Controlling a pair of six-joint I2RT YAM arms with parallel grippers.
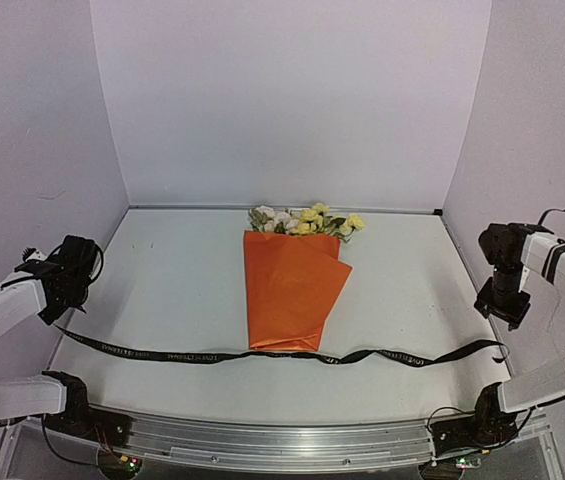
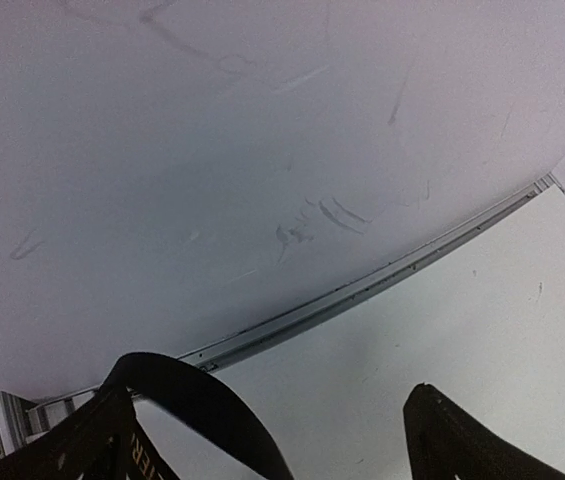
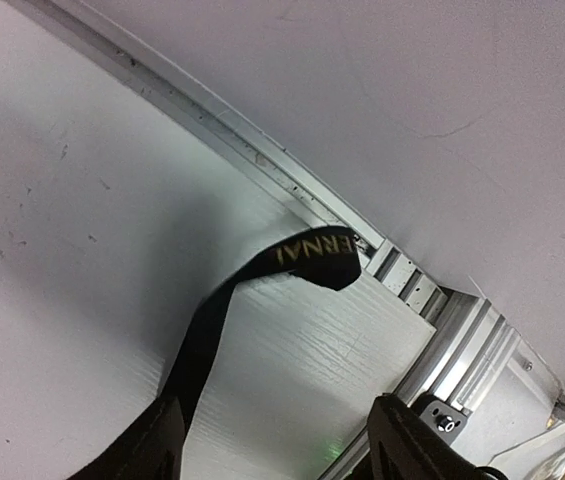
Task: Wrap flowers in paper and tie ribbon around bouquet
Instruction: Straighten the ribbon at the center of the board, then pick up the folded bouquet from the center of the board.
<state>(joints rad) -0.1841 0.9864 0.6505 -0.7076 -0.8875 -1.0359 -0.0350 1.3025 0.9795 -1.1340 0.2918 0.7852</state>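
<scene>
At far left, the left pincer [image 2: 277, 420] stands open close to the side wall [image 1: 32, 120], one end of the ribbon [image 1: 212, 357] looped loosely against one finger rather than clamped. The black, gold-lettered ribbon runs flat across the worktop [image 1: 162, 270] toward the right. At centre the wrapping looks done: the paper [image 1: 287, 290] is folded, orange face out, into a cone around the flowers [image 1: 307, 220], whose blooms show at the far end near the back wall. The tie is not yet made. The ribbon crosses at the cone's near tip, whether over or under it cannot be told, and not round its middle. At right, the right pincer [image 3: 277, 420] is likewise open, with the ribbon's other end lying clear of the fingers. The ribbon's low position and the close side walls look like the main hindrances.
</scene>
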